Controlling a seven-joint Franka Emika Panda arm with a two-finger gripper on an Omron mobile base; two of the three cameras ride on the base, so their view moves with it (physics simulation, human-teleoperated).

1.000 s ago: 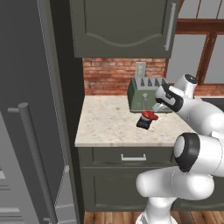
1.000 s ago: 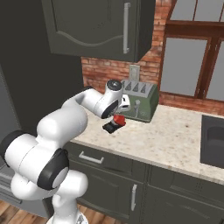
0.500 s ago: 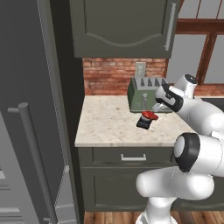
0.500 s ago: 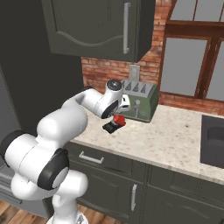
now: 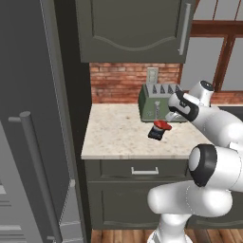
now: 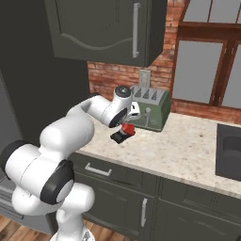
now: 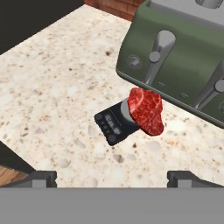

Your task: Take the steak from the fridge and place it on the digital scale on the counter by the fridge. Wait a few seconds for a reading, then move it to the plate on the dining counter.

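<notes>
The steak point(image 7: 146, 111) lies on the digital scale point(image 7: 114, 122), which sits on the beige speckled countertop point(image 5: 114, 137) just in front of the green toaster point(image 7: 183, 57). In the hand view the meat covers the scale's round weighing plate at about three o'clock of the slab, overhanging its edge toward the toaster, while the button panel stays bare at about eight o'clock. The steak and the toaster look close but apart.

The tool point(image 7: 112, 178) hangs above the meat with its two fingertips point(image 7: 40, 178) spread wide and nothing between them; the steak is released and rests on its own. In the right base view the tool point(image 6: 133, 114) sits just above and behind the steak point(image 6: 127, 129), at its twelve o'clock.

The weighing pause appears to be the step in hand, with the transfer to the plate yet to come. The steak is likely light, soft and somewhat slick, so it should give under the pads and could slide. A hold across its narrower width, near the middle, seems safest. The fingers must descend clear of the scale's edge, or the small slab may be nudged or lifted with the meat.
</notes>
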